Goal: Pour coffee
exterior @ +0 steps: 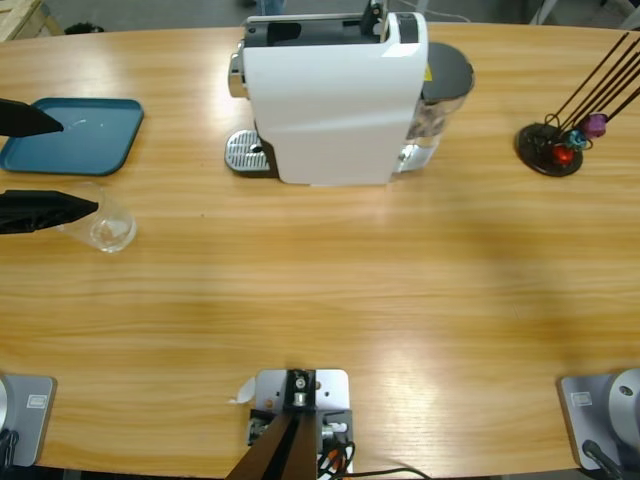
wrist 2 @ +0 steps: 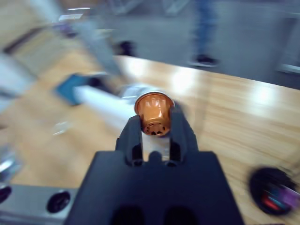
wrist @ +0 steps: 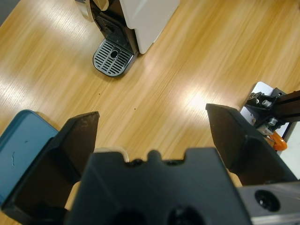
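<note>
From above, you are looking at a clear glass [exterior: 104,227] standing near the teal tray [exterior: 72,135] between two black jaw tips cut off at the edge, well apart from the coffee machine [exterior: 335,95]; no coffee is showing anywhere. Along the left wrist, the left gripper [wrist: 152,129] is hanging spread wide and empty, facing the drip grate [wrist: 112,57]. Along the right wrist, the right gripper [wrist 2: 155,126] is pinching a copper capsule [wrist 2: 153,112], presumably for loading, though the background is smearing.
</note>
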